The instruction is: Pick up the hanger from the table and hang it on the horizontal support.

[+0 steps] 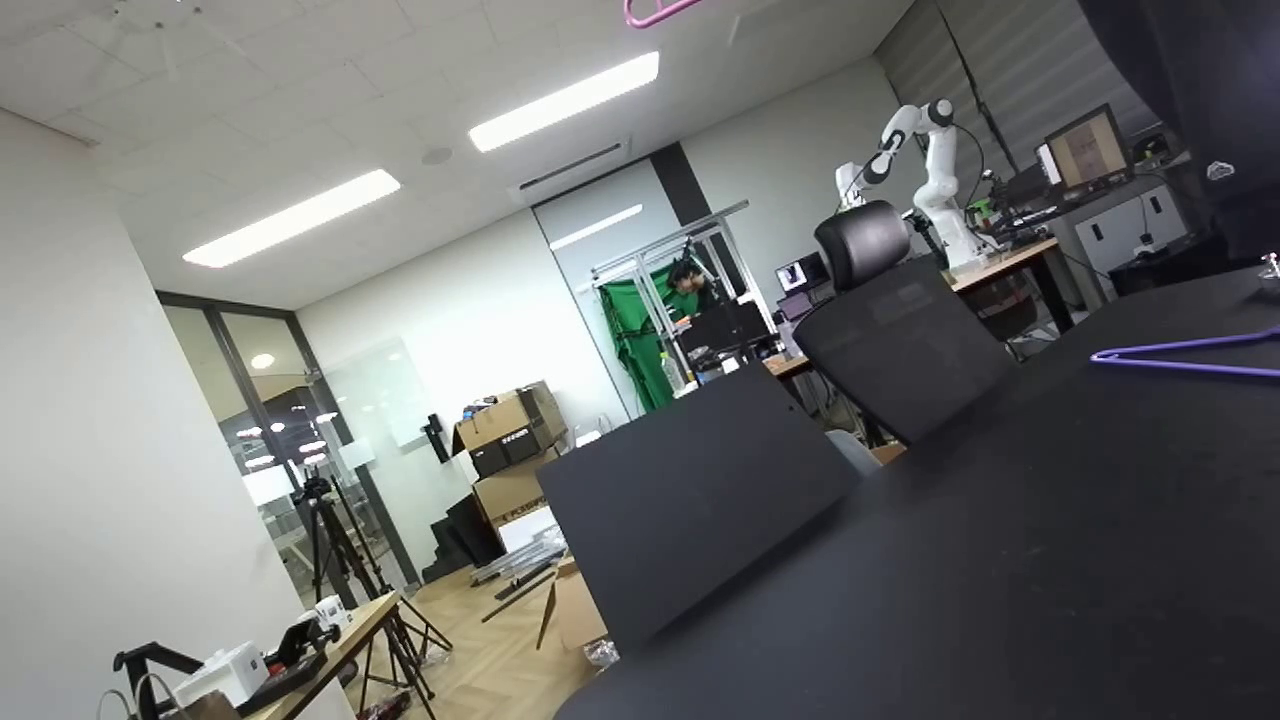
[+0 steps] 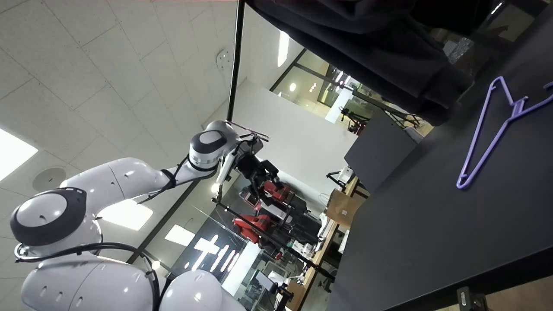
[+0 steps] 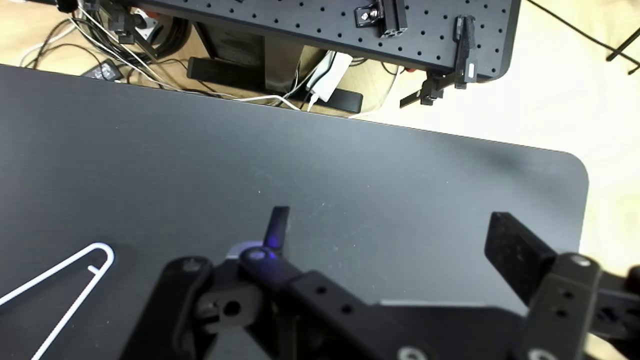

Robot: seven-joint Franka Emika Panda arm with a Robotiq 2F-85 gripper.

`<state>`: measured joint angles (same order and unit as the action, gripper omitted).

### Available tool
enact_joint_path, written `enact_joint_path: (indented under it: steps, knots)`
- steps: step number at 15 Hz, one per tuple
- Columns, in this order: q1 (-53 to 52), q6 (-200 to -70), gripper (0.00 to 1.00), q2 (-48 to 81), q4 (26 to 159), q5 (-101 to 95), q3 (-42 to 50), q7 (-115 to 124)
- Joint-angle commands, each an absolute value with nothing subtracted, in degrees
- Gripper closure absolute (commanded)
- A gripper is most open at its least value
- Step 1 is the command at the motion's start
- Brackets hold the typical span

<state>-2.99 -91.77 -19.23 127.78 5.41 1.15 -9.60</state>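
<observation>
Above the tabletop, the hand is hovering spread wide, while the hanger is lying below and well apart, leftward in the wrist view.

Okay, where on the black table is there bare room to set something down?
In the wrist view, the matte black table looks bare from the thin violet-purple hanger to the table's rounded corner, though the black fingers hide part, and along the edge facing the perforated black bench. Crowded: the gap before that bench, with loose cables and a white rectangular box.
</observation>
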Motion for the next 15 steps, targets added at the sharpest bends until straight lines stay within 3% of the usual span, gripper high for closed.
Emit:
enact_joint_path:
  steps: [1, 7, 15]
  knots:
    - [-1.9, -93.8, 0.00, -26.9, 133.9, 3.8, 1.7, -12.1]
    - [1.2, -96.8, 0.00, -36.5, 140.5, -0.2, 5.4, -14.6]
    - [6.9, -99.4, 0.00, -39.1, 140.8, -1.2, 14.3, -17.4]
